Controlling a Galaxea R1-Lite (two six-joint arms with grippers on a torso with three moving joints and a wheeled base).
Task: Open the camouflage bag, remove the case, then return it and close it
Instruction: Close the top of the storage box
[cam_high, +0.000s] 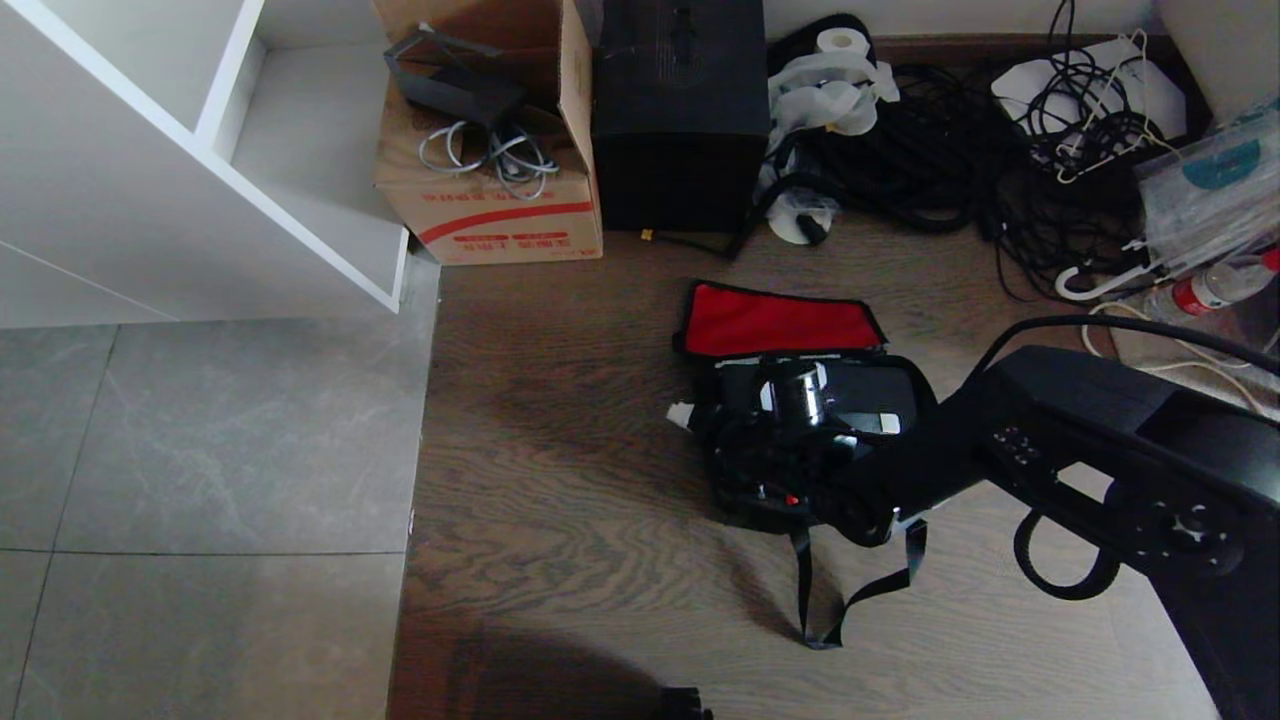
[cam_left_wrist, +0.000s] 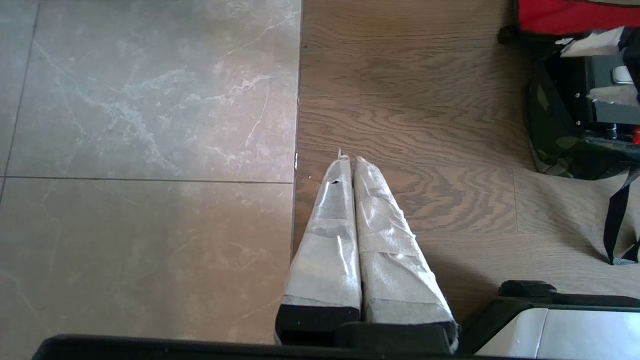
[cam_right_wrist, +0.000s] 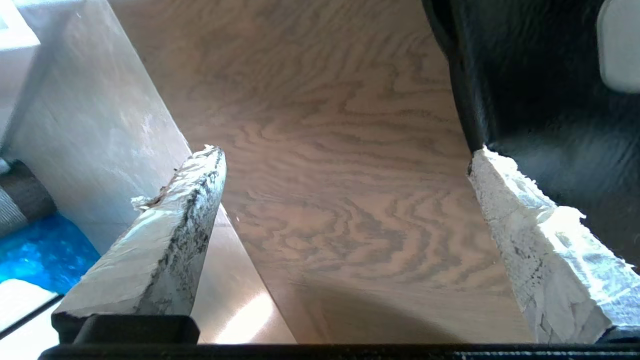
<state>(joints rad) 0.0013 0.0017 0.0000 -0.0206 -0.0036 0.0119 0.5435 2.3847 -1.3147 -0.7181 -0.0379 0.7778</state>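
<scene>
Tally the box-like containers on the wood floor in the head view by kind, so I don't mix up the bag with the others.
Camouflage bag, lid open, red lining showing: 1
Cardboard box with red stripe: 1
Tall black upright box: 1
Total: 3

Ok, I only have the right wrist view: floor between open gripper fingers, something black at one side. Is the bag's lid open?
Observer: Yes. The camouflage bag has its lid flipped back, with the red lining facing up.
Operator: Is the case out yet?
Observer: No, the case sits inside the bag.
Operator: And the other arm?
Observer: The left gripper is shut and parked over the floor, apart from the bag.
</scene>
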